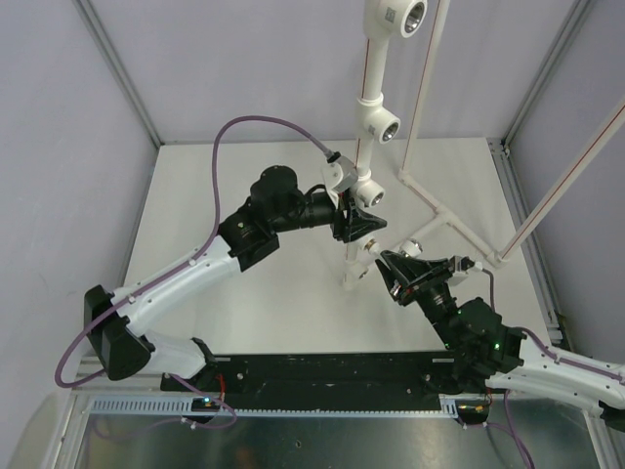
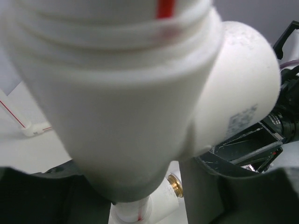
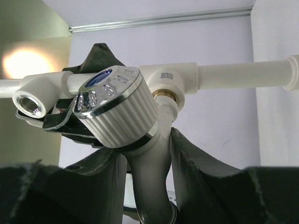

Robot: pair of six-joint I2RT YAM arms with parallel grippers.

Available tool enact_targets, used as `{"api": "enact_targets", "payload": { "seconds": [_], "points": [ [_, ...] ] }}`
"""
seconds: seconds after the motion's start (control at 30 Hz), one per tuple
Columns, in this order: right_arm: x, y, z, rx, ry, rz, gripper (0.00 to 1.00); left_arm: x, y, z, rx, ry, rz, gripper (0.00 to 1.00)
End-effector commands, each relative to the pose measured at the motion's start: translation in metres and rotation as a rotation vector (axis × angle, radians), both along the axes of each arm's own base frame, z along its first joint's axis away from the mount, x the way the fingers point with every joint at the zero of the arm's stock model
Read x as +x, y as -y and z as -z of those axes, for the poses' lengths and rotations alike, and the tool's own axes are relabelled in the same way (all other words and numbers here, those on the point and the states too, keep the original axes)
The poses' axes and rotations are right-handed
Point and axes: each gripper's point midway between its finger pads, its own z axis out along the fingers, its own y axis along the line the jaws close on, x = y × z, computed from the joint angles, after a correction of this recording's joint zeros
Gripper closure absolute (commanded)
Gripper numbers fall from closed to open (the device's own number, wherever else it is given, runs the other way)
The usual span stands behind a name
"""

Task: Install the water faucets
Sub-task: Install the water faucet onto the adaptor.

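A white plastic water faucet [image 3: 121, 116] fills the right wrist view. Its round knob is ribbed and white with a chrome rim and a blue centre cap. The rim carries raised marks too distorted to read. Its brass threaded end sits at the mouth of a white pipe tee [image 3: 180, 77], which bears a small square printed code, unreadable. The right fingers [image 3: 210, 177] clamp the faucet's curved body from both sides.

Along the same pipe, a second socket [image 3: 29, 101] shows an open metal-threaded hole.

From above, the faucet is low on the upright pipe frame [image 1: 371, 68], above the counter [image 1: 293, 303].

The left fingers [image 2: 42, 196] flank a higher tee [image 2: 117, 116] with blurred grey print; contact cannot be told. A red stripe [image 2: 164, 9] marks the pipe.
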Motion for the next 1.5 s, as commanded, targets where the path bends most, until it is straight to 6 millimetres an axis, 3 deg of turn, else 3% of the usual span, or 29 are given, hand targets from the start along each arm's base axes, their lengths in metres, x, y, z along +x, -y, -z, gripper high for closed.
{"api": "enact_targets", "payload": {
  "seconds": [0.0,0.33,0.4,0.63,0.8,1.0,1.33,1.47],
  "points": [
    [0.026,0.030,0.030,0.173,-0.200,0.204,1.00,-0.018,0.005,-0.026,-0.056,0.013,0.084,0.47],
    [0.022,0.029,0.034,0.244,-0.246,0.201,1.00,-0.010,0.011,-0.022,-0.048,-0.002,0.068,0.47],
    [0.020,0.027,0.033,0.211,-0.226,0.194,0.96,-0.009,0.012,-0.021,-0.046,-0.008,0.068,0.45],
    [0.017,0.029,0.032,0.083,-0.151,0.191,0.27,-0.009,0.014,-0.020,-0.045,-0.015,0.073,0.42],
    [0.016,0.033,0.033,0.037,-0.119,0.201,0.03,-0.010,0.015,-0.019,-0.044,-0.019,0.078,0.41],
    [0.013,0.039,0.030,-0.060,-0.046,0.212,0.01,-0.010,0.014,-0.020,-0.045,-0.018,0.076,0.39],
    [-0.005,0.044,0.003,-0.275,0.191,0.143,0.01,-0.004,0.013,-0.019,-0.046,-0.025,0.046,0.30],
    [-0.014,0.042,0.005,-0.370,0.249,0.089,0.01,0.001,0.014,-0.017,-0.043,-0.034,0.026,0.27]
  ]
}}
